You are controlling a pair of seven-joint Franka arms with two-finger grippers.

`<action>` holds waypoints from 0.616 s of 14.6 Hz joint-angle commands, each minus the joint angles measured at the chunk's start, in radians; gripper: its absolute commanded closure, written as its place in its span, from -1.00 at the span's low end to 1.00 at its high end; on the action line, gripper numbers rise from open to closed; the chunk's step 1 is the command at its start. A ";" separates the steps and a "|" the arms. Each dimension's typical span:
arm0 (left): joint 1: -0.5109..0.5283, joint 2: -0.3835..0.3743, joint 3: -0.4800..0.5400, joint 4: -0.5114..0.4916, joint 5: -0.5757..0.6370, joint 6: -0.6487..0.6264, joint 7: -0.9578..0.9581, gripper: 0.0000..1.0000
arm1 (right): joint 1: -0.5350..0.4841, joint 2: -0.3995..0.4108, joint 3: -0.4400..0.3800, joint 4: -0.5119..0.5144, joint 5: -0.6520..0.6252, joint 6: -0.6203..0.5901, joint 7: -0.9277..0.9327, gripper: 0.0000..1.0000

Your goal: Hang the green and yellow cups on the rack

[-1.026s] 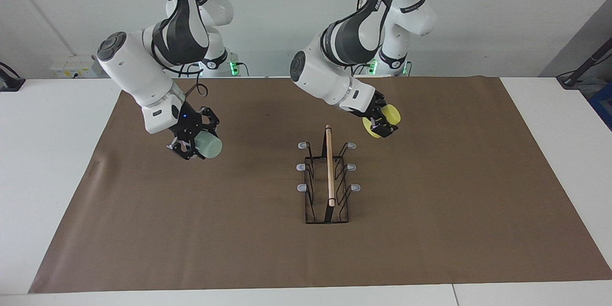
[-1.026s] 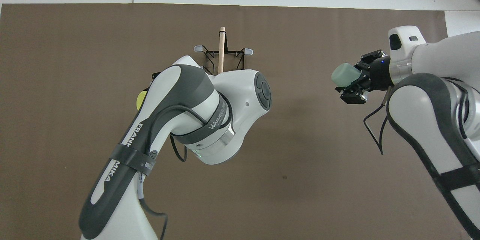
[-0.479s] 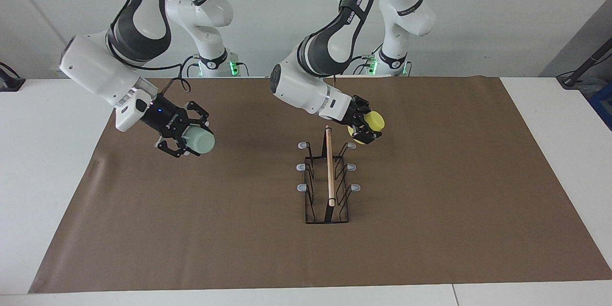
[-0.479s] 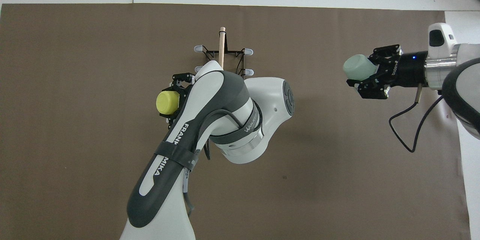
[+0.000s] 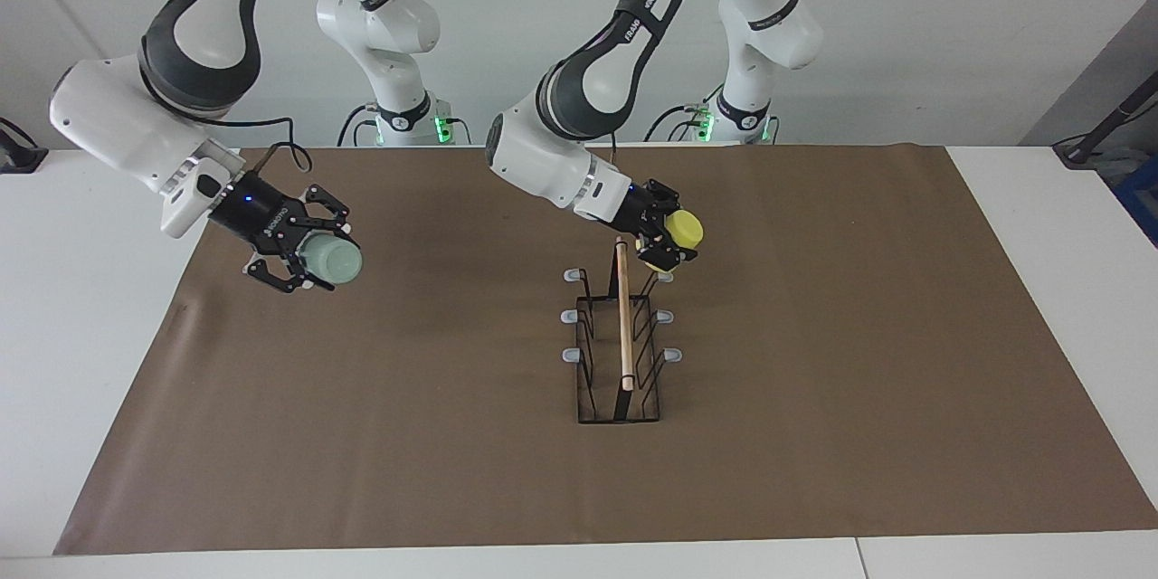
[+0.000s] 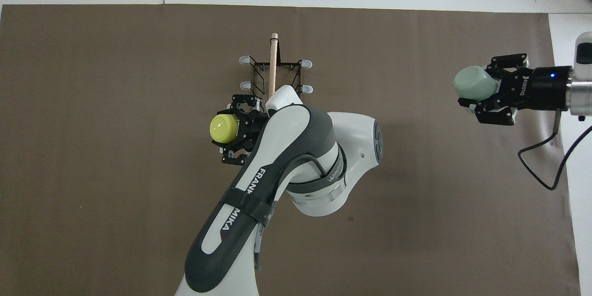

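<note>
The black wire rack [image 5: 622,336] with a wooden rod on top stands mid-table; it also shows in the overhead view [image 6: 274,62], partly hidden by the left arm. My left gripper [image 5: 668,242] [image 6: 232,130] is shut on the yellow cup [image 5: 684,227] [image 6: 224,128], held on its side just above the rack's prong nearest the robots, on the left arm's side. My right gripper [image 5: 308,261] [image 6: 488,92] is shut on the pale green cup [image 5: 333,260] [image 6: 473,84], held on its side in the air over the mat, well off toward the right arm's end.
A brown mat [image 5: 814,434] covers most of the white table [image 5: 1040,289]. The rack's other grey-tipped prongs [image 5: 568,316] carry nothing. The left arm's wrist hangs over the rack's end nearest the robots.
The left gripper has carried the yellow cup closer to the rack's nearest prong. The right gripper has drawn back with the green cup toward the right arm's end of the table.
</note>
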State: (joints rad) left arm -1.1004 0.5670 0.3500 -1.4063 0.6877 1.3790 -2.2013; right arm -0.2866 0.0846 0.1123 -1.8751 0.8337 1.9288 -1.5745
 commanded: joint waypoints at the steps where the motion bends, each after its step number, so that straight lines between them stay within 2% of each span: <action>1: 0.003 0.027 0.024 0.026 0.033 0.000 0.000 1.00 | -0.071 -0.037 0.009 -0.028 0.085 -0.085 -0.084 1.00; 5: 0.010 0.036 0.055 0.032 0.033 0.002 0.000 1.00 | -0.161 -0.049 0.009 -0.029 0.157 -0.229 -0.128 1.00; 9: 0.010 0.066 0.053 0.062 0.027 0.014 -0.001 1.00 | -0.192 -0.058 0.007 -0.033 0.194 -0.286 -0.225 1.00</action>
State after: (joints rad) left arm -1.0914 0.5855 0.3980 -1.3949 0.7084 1.3848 -2.2014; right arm -0.4572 0.0537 0.1107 -1.8775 0.9722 1.6632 -1.7391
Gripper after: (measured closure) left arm 0.357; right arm 0.339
